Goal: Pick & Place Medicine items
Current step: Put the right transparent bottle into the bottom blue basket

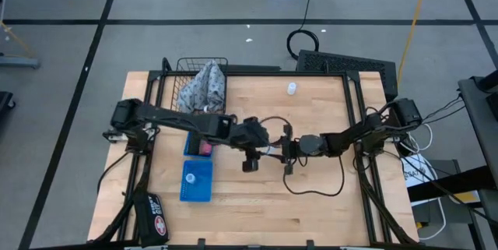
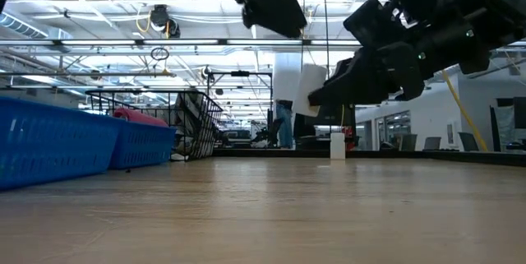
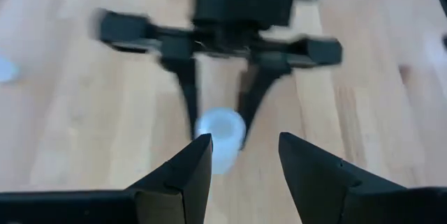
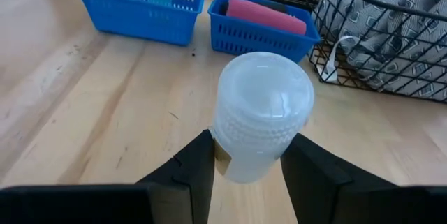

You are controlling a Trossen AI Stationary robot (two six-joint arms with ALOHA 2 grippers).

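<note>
With a white bottle (image 4: 262, 116) pinched in the right claw (image 4: 248, 165) above mid-counter (image 1: 311, 211), a handover seems underway. Facing it, the left claw (image 3: 244, 158) gapes empty and must close on the bottle, probably bound for the blue trays (image 4: 136, 8).

High view: overhead, straight down on the whole desk (image 1: 311, 203).
Low view: desk height, level, facing the room.
Left wrist view: close, facing the right arm's jaws.
Right wrist view: close, facing the blue trays (image 4: 140, 16).
Shared: both wrist views show one white bottle (image 4: 262, 112).
</note>
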